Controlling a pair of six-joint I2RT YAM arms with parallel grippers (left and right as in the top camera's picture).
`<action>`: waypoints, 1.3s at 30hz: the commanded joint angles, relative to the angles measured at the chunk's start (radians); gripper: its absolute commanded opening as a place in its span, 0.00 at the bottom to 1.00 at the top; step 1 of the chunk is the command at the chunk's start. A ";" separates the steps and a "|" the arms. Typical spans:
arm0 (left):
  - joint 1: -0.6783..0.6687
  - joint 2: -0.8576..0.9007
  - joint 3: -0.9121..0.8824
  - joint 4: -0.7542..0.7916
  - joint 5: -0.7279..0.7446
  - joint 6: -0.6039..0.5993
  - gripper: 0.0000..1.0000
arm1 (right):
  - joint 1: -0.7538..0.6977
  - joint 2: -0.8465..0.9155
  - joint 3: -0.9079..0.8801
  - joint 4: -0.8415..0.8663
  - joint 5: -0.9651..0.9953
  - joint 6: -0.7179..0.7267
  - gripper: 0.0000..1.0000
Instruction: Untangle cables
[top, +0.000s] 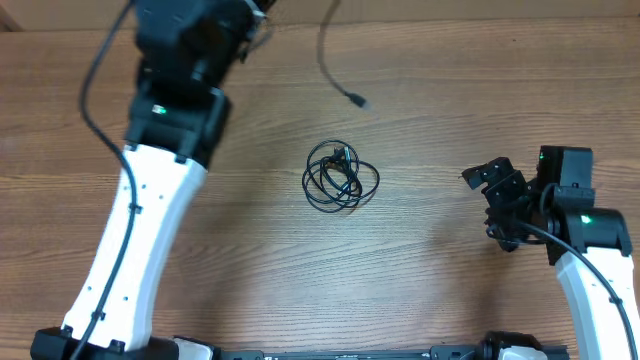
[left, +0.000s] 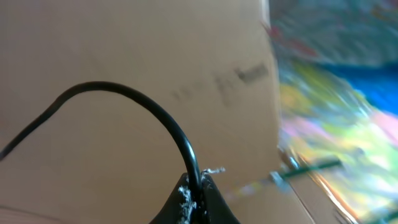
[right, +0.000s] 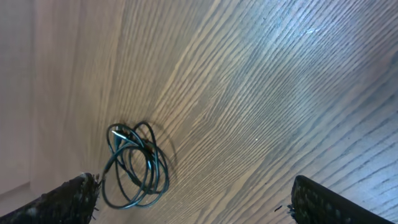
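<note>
1 thin black cable (top: 341, 176) lies coiled in loose loops mid worktop (top: 430, 280). 2nd cable (top: 321, 50) is separate, runs off the far edge, plug end (top: 357, 100) near the coil, not touching.

We see black cables (top: 343, 165) on a brown, wood-grained table (top: 450, 100); our left arm (top: 140, 240) and right arm (top: 598, 290) are white with black upper parts.

No legible text, label, brand, number or sign appears in any of the three views. The left wrist view shows a dark smudged marking (left: 252, 74) on a tan surface (left: 124, 43), too blurred to read.
</note>
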 joint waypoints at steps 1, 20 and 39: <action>0.108 0.072 0.064 0.002 0.068 -0.004 0.04 | 0.036 0.053 -0.009 0.020 -0.008 -0.041 0.97; 0.343 0.474 0.302 -0.089 0.213 0.323 0.04 | 0.253 0.216 -0.009 0.063 0.155 -0.068 0.97; 0.492 0.658 0.301 -0.130 0.286 0.488 0.04 | 0.253 0.216 -0.009 0.053 0.184 -0.166 1.00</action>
